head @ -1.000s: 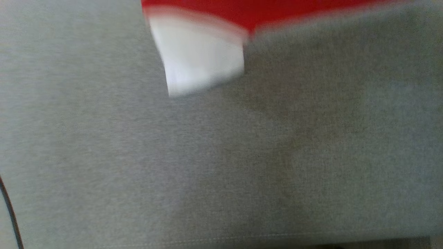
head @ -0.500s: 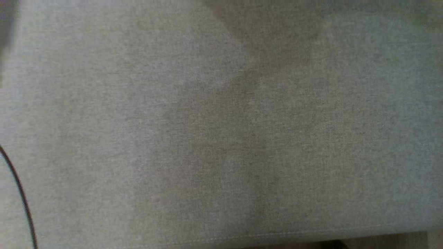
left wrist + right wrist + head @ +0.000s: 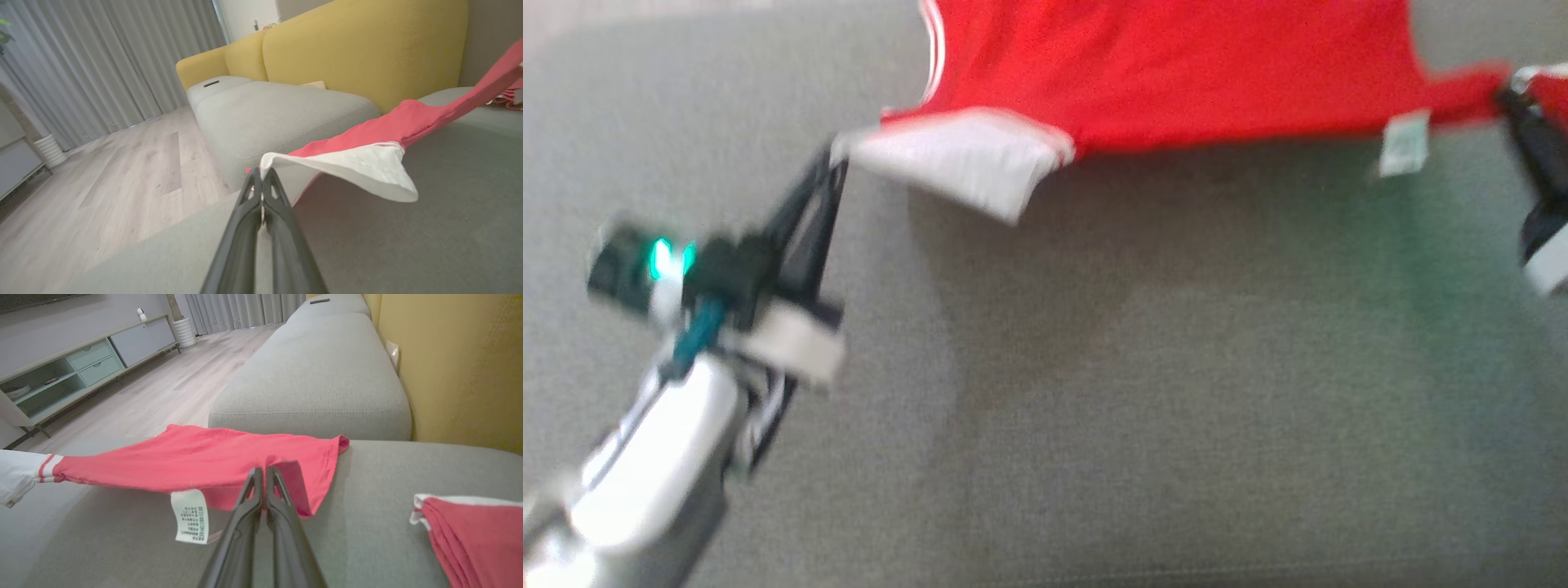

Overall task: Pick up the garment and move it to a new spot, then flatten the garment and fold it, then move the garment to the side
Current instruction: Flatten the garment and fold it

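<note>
Reaches up from the lower left of the head view with the pale left forearm [image 3: 654, 457], green light at the wrist, long dark fingers slanting up and right toward the cloth. Pinches the corner of the white sleeve [image 3: 956, 159] in the left tool [image 3: 837, 155], fingers pressed together on the fabric. Comes in at the right edge of the same view with the right tool [image 3: 1507, 94], fingers likewise squeezed together on the red edge of the garment [image 3: 1176, 73], just beside the care label [image 3: 1403, 143].

Holds the garment stretched between the two tools over the grey sofa seat [image 3: 1135, 392], held edge lifted, sleeve drooping, label hanging loose, shadow falling on the seat beneath. Leaves the far part resting on the seat.

Takes in, further off in the right wrist view, a folded red cloth [image 3: 482, 535] lying on the seat, apart from the held garment. Beyond that, a second grey cushion [image 3: 318, 375], a yellow backrest [image 3: 461, 367], a wooden floor [image 3: 163, 384], a low cabinet [image 3: 81, 363].

Brings both tools and a broad spread of red into the head view now, against a blurred sleeve under a strip of red a second ago and plain grey seat fabric half a second ago. Keeps the seat's seam nearly in place between those moments, so counts mainly as movement of the arms and garment.
</note>
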You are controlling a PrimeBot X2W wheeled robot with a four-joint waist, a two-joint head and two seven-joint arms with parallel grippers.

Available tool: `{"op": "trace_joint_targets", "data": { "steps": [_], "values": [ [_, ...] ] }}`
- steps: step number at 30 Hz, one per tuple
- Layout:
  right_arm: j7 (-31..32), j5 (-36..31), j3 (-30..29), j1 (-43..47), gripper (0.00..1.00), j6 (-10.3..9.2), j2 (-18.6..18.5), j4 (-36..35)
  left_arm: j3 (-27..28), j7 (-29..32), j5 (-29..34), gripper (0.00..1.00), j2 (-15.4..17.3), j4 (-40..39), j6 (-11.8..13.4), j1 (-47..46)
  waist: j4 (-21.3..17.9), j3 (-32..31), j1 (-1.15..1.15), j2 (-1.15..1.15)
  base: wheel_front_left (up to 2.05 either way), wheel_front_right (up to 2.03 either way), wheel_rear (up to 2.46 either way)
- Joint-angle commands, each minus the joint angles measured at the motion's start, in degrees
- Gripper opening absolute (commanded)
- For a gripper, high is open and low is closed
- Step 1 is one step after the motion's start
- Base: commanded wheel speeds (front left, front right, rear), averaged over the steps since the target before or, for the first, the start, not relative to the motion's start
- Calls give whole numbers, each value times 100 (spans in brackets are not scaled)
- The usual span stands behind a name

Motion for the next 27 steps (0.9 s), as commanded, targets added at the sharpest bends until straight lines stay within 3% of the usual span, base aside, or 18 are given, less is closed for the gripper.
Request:
{"op": "trace_joint_targets", "data": {
  "steps": [1, 10, 16, 22, 27],
  "values": [
    [-82, 80, 17, 298, 0, -4, -88, 18, 391, -28, -40, 0, 293, -271, 108, 27, -62, -465, 0, 0, 0, 0, 0],
    [-123, 216, 73, 1457, 0, -4, 135, 155, 865, -28, -312, 0, 342, -969, 384, 2294, -149, -1123, 0, 0, 0, 0, 0],
    [-126, 169, -317, 2295, 0, -4, 55, 20, 1013, -28, -366, 0, 350, -1431, 482, 3299, -93, -1330, 0, 0, 0, 0, 0],
    [-127, 23, -755, 2954, 0, -4, -58, -276, 869, 280, -429, 0, 478, -1767, 521, 3693, -78, -1295, 0, 0, 0, 0, 0],
    [-127, -105, -1011, 2958, 0, -4, 70, -338, 879, 588, -449, 0, 317, -1771, 592, 3265, -125, -1040, 0, 0, 0, 0, 0]
  ]
}}
